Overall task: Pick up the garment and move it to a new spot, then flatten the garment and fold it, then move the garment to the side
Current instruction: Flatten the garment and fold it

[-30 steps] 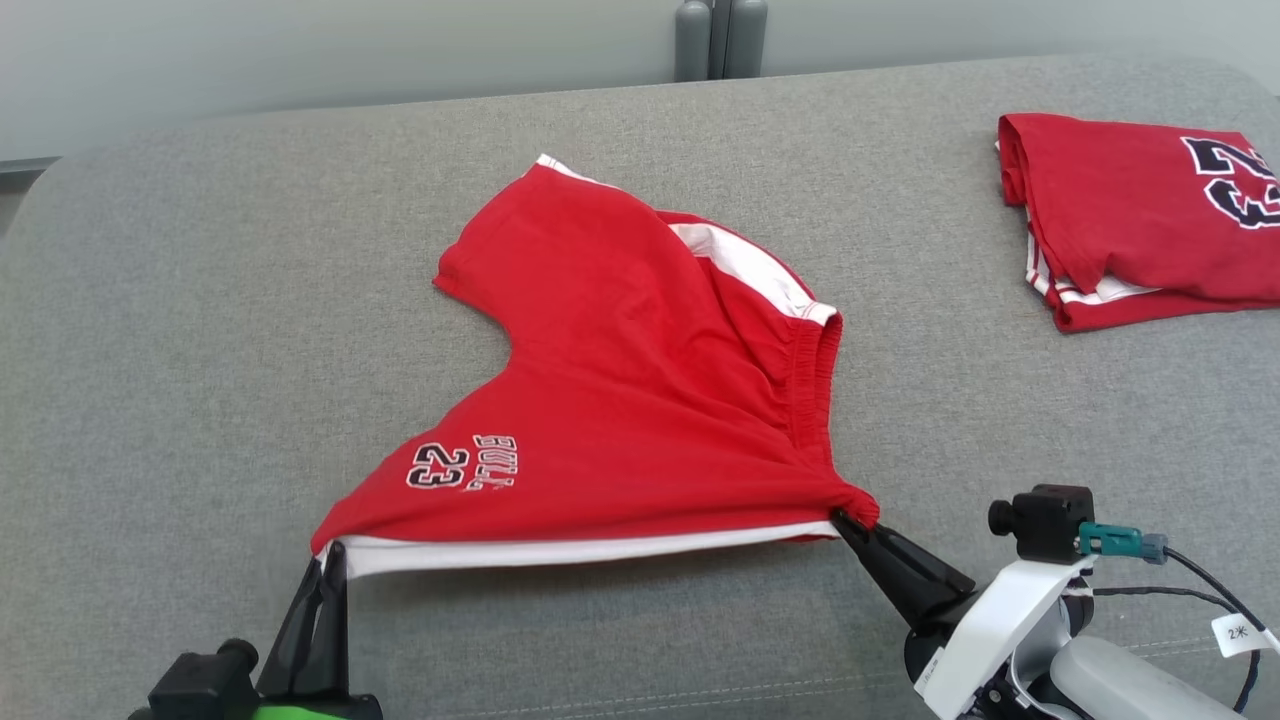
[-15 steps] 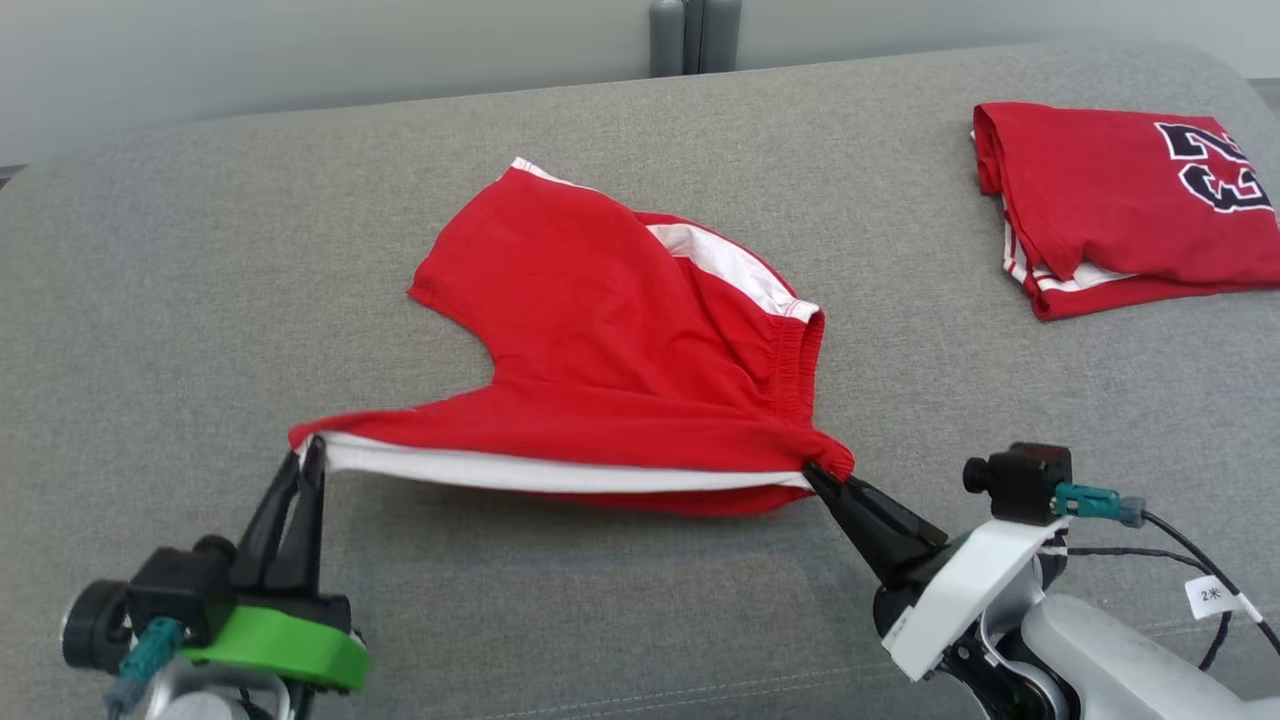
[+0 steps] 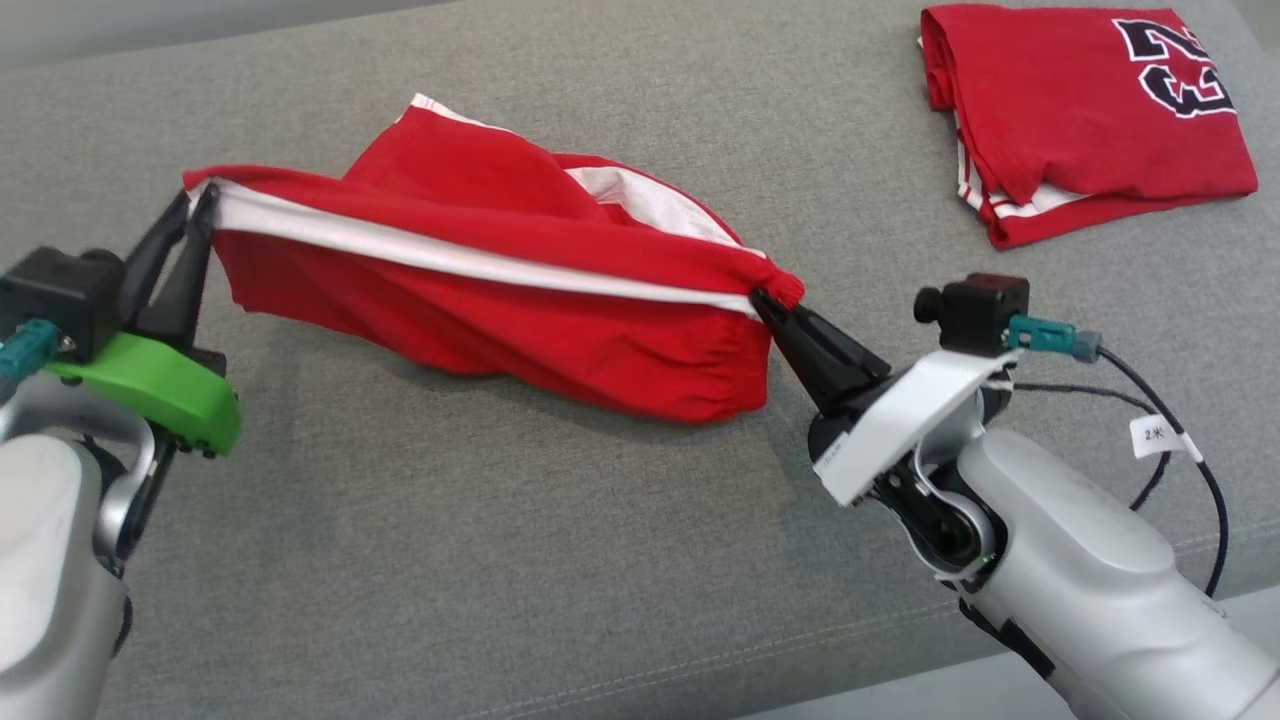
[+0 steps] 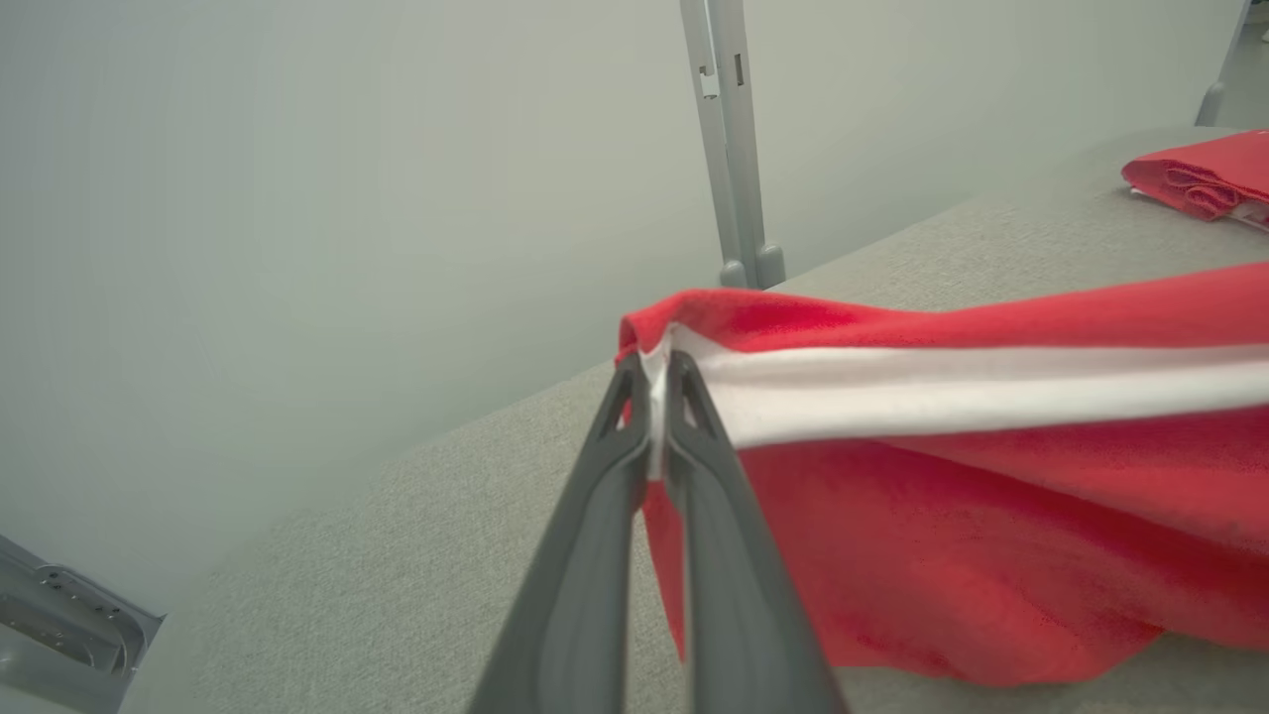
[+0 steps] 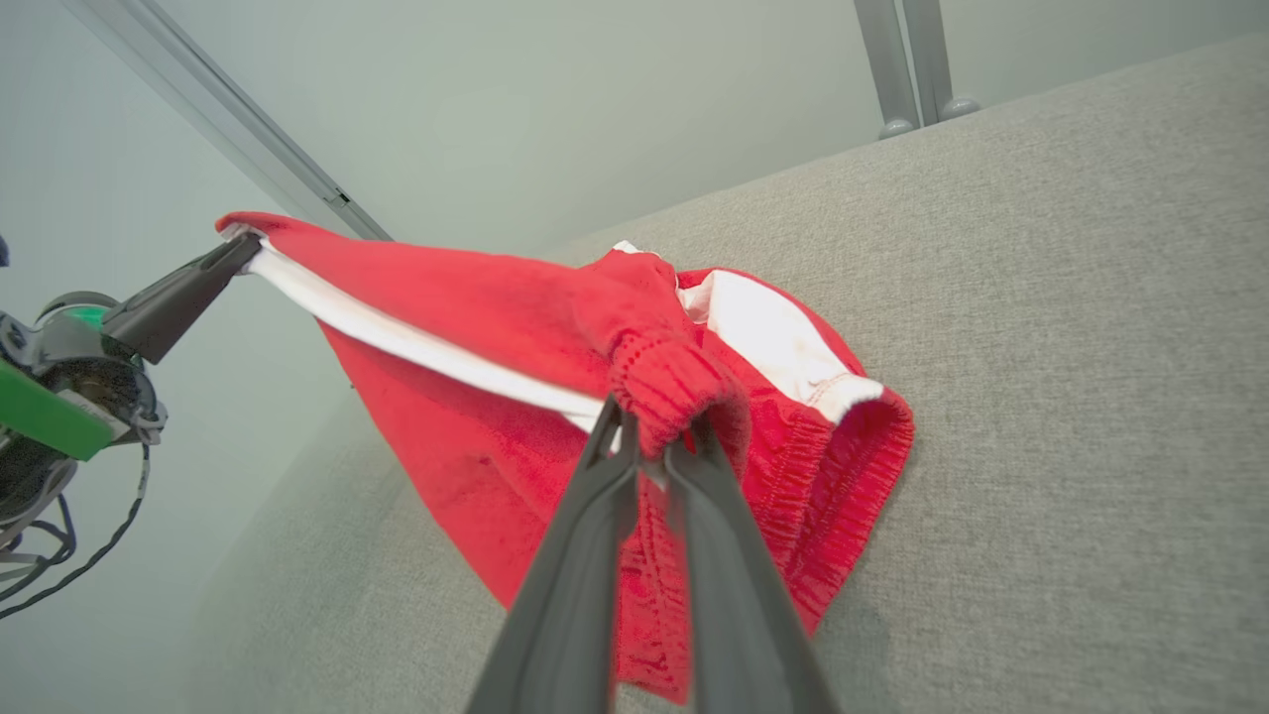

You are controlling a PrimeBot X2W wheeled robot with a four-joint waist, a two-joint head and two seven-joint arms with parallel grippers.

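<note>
Risk: both grips were thin edge bites, so extra tension could've pulled the garment (image 3: pixel 520 300) free, and slack would've bunched it. Left pincer (image 3: pixel 197 203) was pressed together on the white-striped hem corner, right pincer (image 3: pixel 766 299) on the gathered waistband. The garment hung stretched between them, its lower fold resting mid-bench (image 3: pixel 500 520), well apart from the folded jersey (image 3: pixel 1080 110) at the far right corner.

red shorts (image 3: pixel 520 320), white side stripe, elastic waistband bunched at right end. striped edge lifted and stretched taut; rest sags onto grey cushion (image 3: pixel 500 550).
</note>
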